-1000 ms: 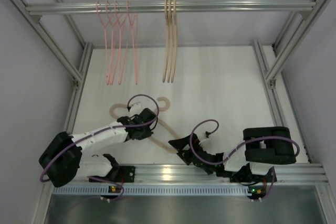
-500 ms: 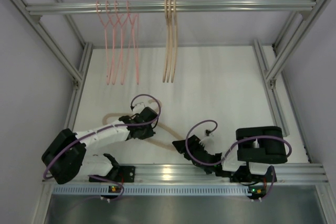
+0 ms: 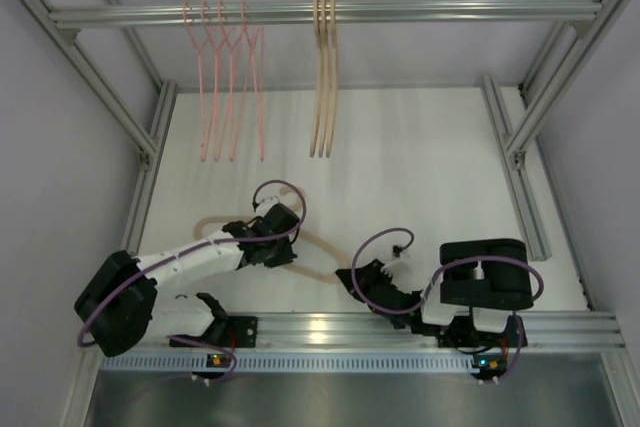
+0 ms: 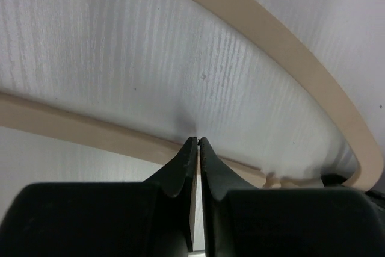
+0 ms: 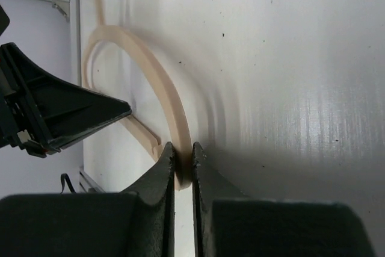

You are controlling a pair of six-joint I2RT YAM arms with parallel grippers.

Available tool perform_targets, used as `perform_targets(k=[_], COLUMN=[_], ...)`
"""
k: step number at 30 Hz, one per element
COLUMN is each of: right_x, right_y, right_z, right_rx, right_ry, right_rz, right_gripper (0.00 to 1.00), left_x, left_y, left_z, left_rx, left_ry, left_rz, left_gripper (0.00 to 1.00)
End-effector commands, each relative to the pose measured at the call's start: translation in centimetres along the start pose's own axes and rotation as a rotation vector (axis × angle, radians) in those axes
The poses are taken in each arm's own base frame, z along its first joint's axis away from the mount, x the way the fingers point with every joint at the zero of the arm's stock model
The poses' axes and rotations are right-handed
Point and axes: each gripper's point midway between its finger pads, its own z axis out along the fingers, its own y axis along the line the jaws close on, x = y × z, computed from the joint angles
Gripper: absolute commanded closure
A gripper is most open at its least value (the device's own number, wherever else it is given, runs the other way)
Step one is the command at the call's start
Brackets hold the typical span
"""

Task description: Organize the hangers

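Several pink hangers (image 3: 225, 87) hang at the left of the overhead rail, with beige hangers (image 3: 323, 77) beside them. One more beige hanger (image 3: 318, 247) is down at the white table between both arms. My right gripper (image 3: 347, 275) is shut on its curved arm (image 5: 162, 97), the end clamped between the jaws (image 5: 182, 148). My left gripper (image 3: 287, 252) is shut; its tips (image 4: 197, 139) sit over the hanger's straight lower bar (image 4: 78, 127), which crosses behind them. The curved arm (image 4: 283, 40) sweeps above. The hook is partly hidden.
An aluminium rail (image 3: 450, 12) spans the top, with frame posts down both sides (image 3: 150, 137) (image 3: 520, 137). A near frame rail (image 3: 330, 327) carries the arm bases. The white table (image 3: 430, 167) lies beyond the grippers. My left gripper (image 5: 123, 109) shows at the left of the right wrist view.
My right gripper has closed on the end of the beige hanger. The hanger has shifted a little under the left arm, and part of its hook still shows flat on the table.
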Motion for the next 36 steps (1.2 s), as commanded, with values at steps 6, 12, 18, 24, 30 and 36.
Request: perform_targets(k=[6, 12, 18, 24, 30, 36], right_x=[-2.4, -5.9, -11.2, -17.2, -22.9, -25.7], right_y=[-0.3, 0.2, 1.6, 5.1, 10.5, 14.2], right_z=[-1.3, -3.7, -7.6, -11.4, -14.9, -16.4], right_rx=[0.026, 0.151, 0.205, 0.151, 0.127, 0.138], right_ry=[-0.029, -0.1, -0.165, -0.247, -0.333, -0.379], right_rz=[-0.127, -0.255, -0.292, -0.325, -0.448, -0.57], right_gripper=[1.0, 1.0, 1.0, 1.0, 1.0, 1.0], left_x=[-3.3, -8.3, -11.1, -13.0, -13.7, -14.2], left_y=[-4.8, -7.9, -8.7, -9.1, -9.6, -9.9], left_z=[-6.0, -14.7, -21.1, -26.2, -27.8, -28.3], left_rx=[0.217, 0.367, 0.457, 0.516, 0.533, 0.528], left_ry=[-0.067, -0.22, -0.333, -0.405, -0.423, -0.431], left_rz=[-0.006, -0.02, -0.025, -0.015, 0.0, 0.014], left_gripper=[0.94, 0.95, 0.94, 0.93, 0.93, 0.93])
